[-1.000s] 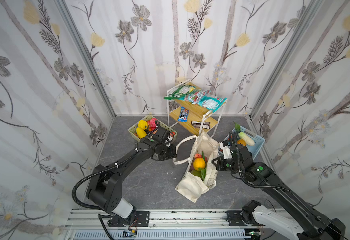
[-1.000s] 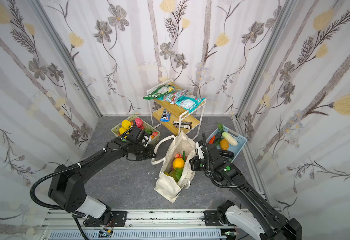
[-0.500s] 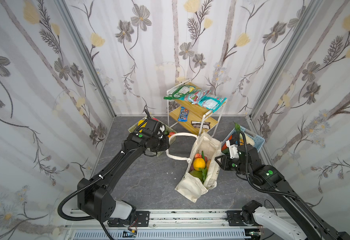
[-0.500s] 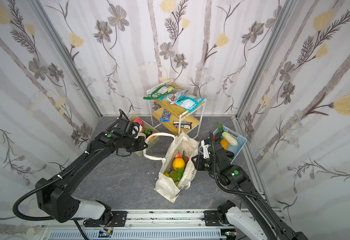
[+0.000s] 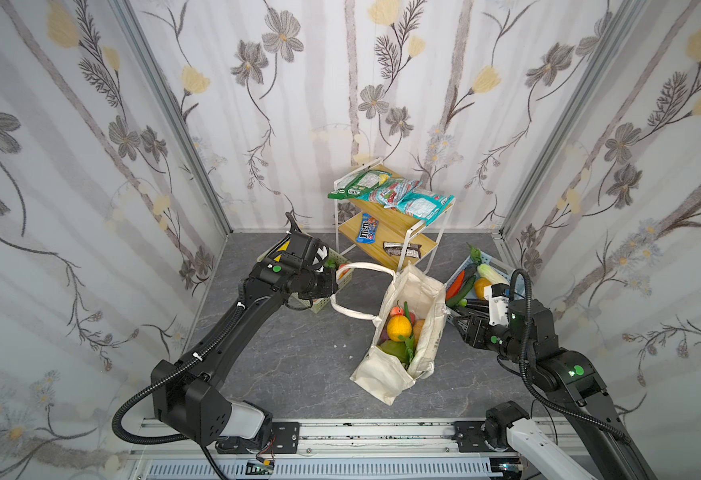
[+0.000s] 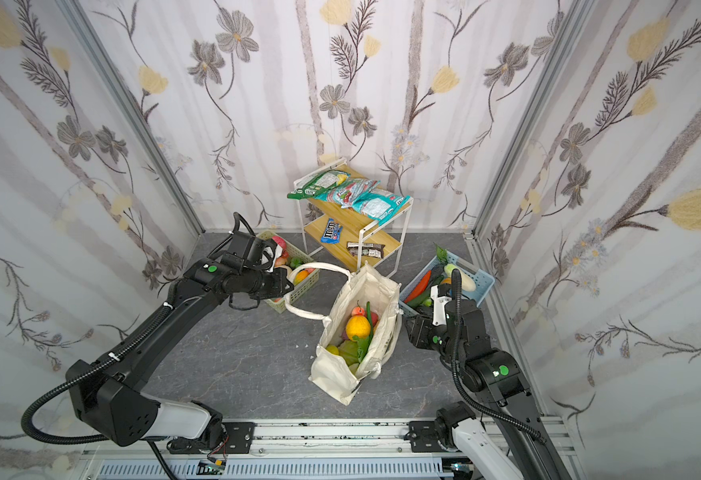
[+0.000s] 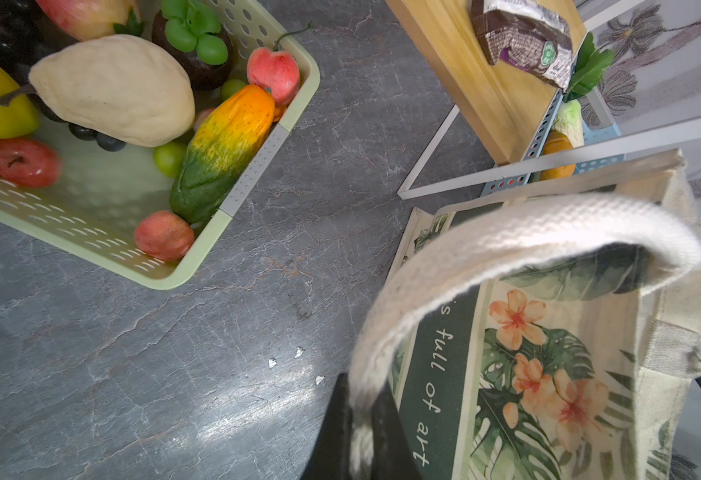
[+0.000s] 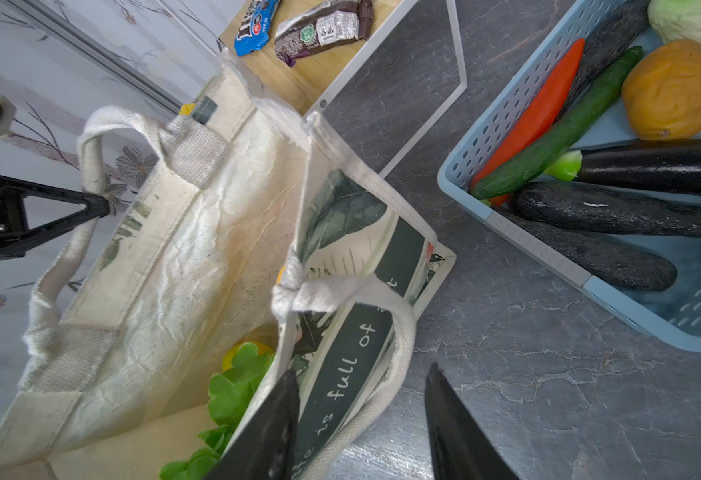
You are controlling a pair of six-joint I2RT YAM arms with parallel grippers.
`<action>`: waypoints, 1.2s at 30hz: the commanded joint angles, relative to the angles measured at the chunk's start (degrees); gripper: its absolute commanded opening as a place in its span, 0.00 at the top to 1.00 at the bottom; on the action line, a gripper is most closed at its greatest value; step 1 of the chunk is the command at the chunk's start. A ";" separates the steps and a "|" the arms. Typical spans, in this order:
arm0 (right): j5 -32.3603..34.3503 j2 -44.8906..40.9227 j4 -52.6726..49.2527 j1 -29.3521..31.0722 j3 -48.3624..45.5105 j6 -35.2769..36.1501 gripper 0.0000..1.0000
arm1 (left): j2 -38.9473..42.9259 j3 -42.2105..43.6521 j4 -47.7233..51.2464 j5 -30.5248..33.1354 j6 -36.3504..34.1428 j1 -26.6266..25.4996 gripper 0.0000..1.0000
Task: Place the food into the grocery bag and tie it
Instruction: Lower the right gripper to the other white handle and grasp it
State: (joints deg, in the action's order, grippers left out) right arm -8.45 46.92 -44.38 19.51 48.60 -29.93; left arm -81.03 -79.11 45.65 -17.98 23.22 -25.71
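Observation:
The cream grocery bag [image 5: 390, 370] [image 6: 336, 374] stands open on the grey floor in both top views. Toy food lies inside it, with an orange [image 5: 398, 327] [image 6: 358, 327] on top. My left gripper [image 5: 334, 286] [image 6: 288, 286] [image 7: 361, 399] is shut on the bag's white handle [image 5: 365, 266] [image 7: 507, 237] and holds it out to the left. My right gripper [image 5: 457, 322] [image 6: 407, 326] [image 8: 360, 370] is open at the bag's right side. The lettered wall and the other handle [image 8: 403, 345] lie loose beyond its fingers.
A pale green basket [image 6: 303, 286] [image 7: 253, 174] of fruit sits under my left arm. At the right, a blue basket [image 5: 494, 266] [image 8: 548, 253] holds vegetables behind my right gripper. A white wire shelf [image 5: 398, 232] with snack packets stands behind the bag.
My left arm has lifted, drawing the slack handle out into a stretched loop. My right gripper has opened and drawn slightly right, away from the bag's wall.

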 commanded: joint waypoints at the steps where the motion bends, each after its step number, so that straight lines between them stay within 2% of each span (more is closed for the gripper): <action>1: -0.74 0.52 -0.50 -0.92 -3.75 -0.31 0.50 | 0.12 -0.69 0.23 0.24 -0.37 0.14 1.00; 10: -11.81 1.27 14.69 -0.88 -17.50 -4.51 0.50 | 0.22 -1.50 0.95 -0.61 -0.72 0.14 1.00; 19: -14.94 5.30 25.45 -0.87 -25.22 -6.68 0.52 | 0.61 -2.37 1.38 -0.65 -0.81 0.14 1.00; 23: -15.61 5.73 28.69 -0.87 -27.07 -7.57 0.58 | 0.43 -2.53 1.42 -1.03 -0.81 0.15 1.00; 31: -16.56 5.38 30.11 -0.91 -27.83 -8.08 0.87 | 0.59 -3.74 2.20 -1.03 -1.16 0.01 1.00; 36: -14.40 3.37 24.46 -1.05 -24.06 -6.88 0.91 | 0.96 -6.19 3.56 -0.32 -1.81 -0.05 1.00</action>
State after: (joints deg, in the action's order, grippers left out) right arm -24.10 51.24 -19.11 18.52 22.50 -37.45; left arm -80.71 -83.40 49.04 -18.22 22.22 -25.76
